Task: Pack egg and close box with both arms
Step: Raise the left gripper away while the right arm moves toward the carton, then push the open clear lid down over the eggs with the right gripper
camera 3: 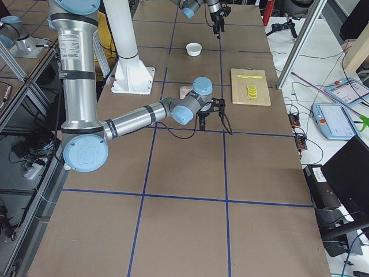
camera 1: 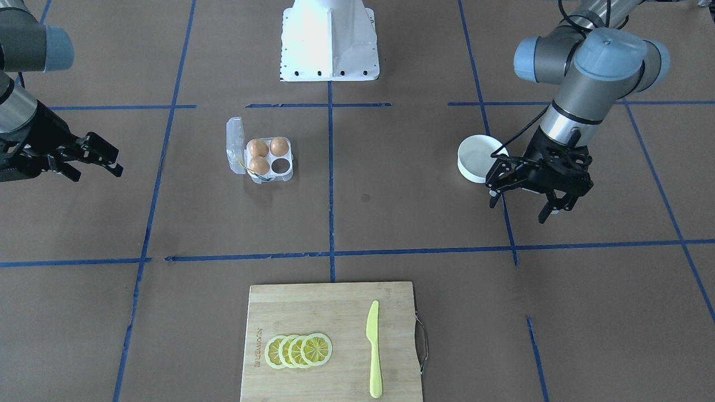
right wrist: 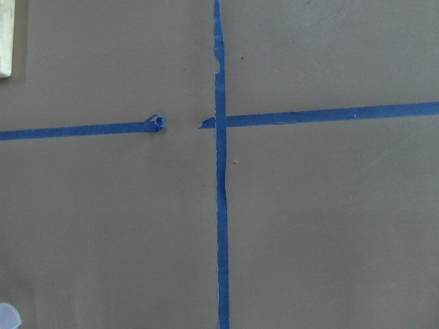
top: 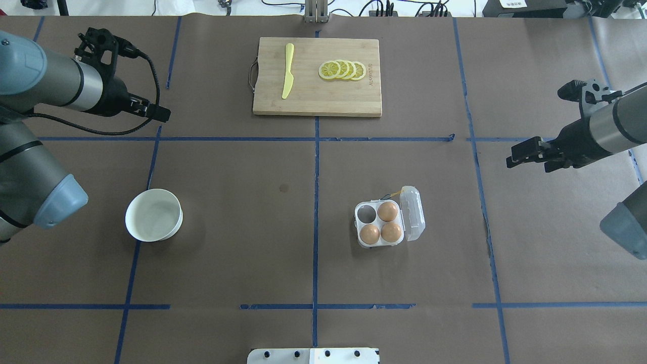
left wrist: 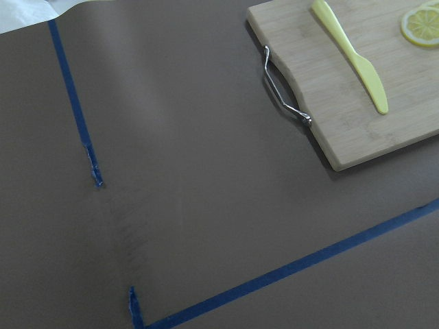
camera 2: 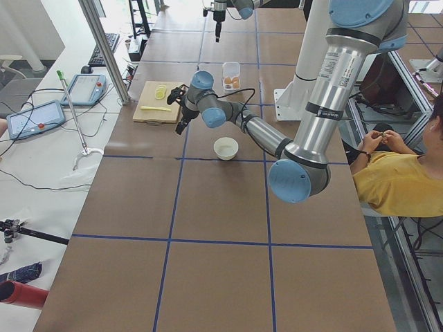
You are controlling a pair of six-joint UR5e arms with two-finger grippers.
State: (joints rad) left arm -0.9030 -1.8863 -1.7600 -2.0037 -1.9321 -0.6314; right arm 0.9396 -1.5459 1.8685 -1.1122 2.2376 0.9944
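Note:
The clear box [camera 1: 268, 174] [top: 360, 241] sits on the brown table with its lid [top: 414, 212] swung open to one side. Three brown eggs [camera 1: 257, 147] [top: 387, 211] sit in its cells, and one cell [camera 1: 281, 164] [top: 367, 214] is empty. I see no loose egg. My left gripper [camera 1: 522, 205] [top: 162, 114] is open and empty, hovering beside the white bowl [camera 1: 479, 158] [top: 153, 214], far from the box. My right gripper [camera 1: 96, 172] [top: 513, 159] is open and empty, off to the box's other side.
A wooden cutting board [camera 1: 335, 312] [top: 317, 98] holds lemon slices [camera 1: 299, 350] and a yellow knife [camera 1: 373, 349] at the table's far side from the robot. The white base block [camera 1: 329, 39] stands behind the box. The bowl looks empty.

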